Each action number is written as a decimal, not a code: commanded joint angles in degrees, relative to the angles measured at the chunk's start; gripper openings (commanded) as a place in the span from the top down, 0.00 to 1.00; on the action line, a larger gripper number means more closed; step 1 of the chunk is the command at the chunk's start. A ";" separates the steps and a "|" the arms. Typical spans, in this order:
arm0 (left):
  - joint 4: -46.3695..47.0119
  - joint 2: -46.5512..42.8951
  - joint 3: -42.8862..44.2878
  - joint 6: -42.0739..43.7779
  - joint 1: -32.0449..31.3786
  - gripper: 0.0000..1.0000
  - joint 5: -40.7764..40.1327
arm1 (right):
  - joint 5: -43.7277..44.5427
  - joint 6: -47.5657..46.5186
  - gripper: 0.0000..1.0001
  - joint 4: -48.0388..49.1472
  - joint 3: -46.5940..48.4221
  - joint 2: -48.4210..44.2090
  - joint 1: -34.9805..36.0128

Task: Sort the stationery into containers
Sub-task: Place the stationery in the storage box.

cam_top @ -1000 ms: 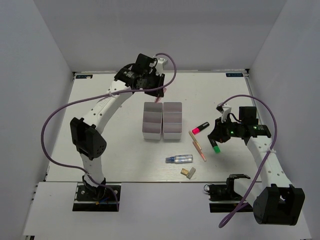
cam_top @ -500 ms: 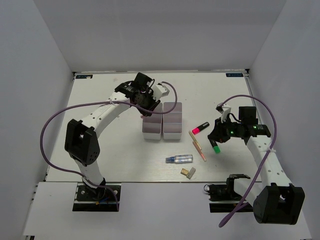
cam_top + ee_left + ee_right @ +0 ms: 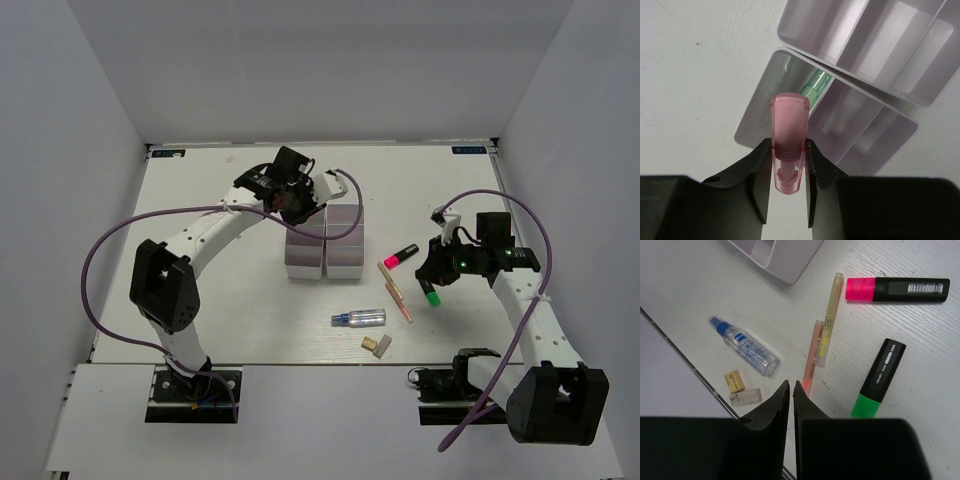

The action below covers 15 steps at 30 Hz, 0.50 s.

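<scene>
Left wrist view: the left gripper (image 3: 788,147) is seen clamped on a pink capsule-like piece (image 3: 789,120), which is pinched at its lower part between the two fingers and held upright in the frame. Its rounded end is seen over the end compartment of a white tray (image 3: 751,126). In that same compartment a green capsule-like piece (image 3: 815,82) is lying at a slant. A second white tray (image 3: 790,36) is set just beside the first, its three compartments showing nothing inside. From the top external view, this gripper is placed above the far end of the left-hand tray.

On the right wrist view, the right gripper (image 3: 791,390) is shown with its fingers brought together and nothing held between them. Just beyond the fingertips a thin orange pen (image 3: 811,360) is laid on the table (image 3: 685,285), with a pale yellow pen (image 3: 830,310) touching it. A green-capped marker (image 3: 877,380) is found to the right, and a pink-capped marker (image 3: 897,289) farther off. To the left, a clear spray bottle (image 3: 745,346), a tan block (image 3: 733,381) and a whitish block (image 3: 746,397) are seen.
</scene>
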 commanded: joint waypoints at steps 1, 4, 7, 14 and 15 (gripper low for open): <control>1.77 -3.76 -1.18 4.82 -0.34 1.00 0.02 | -1.44 -1.21 0.90 -0.25 2.16 0.26 -0.07; 4.57 -4.73 -3.64 6.93 -0.61 1.00 0.11 | -1.44 -1.21 0.90 -0.42 1.90 0.52 0.01; 6.43 -5.17 -4.61 8.17 -0.69 1.00 0.11 | -1.53 -1.30 0.90 -0.25 2.16 0.61 -1.73; 8.80 -4.38 -4.79 10.80 -2.36 1.00 -3.39 | -1.88 -1.47 0.89 -0.51 2.16 0.87 -2.09; 8.98 -4.20 -4.79 11.50 -2.89 1.00 -3.75 | -1.80 -1.47 0.89 -0.60 1.99 0.87 -2.27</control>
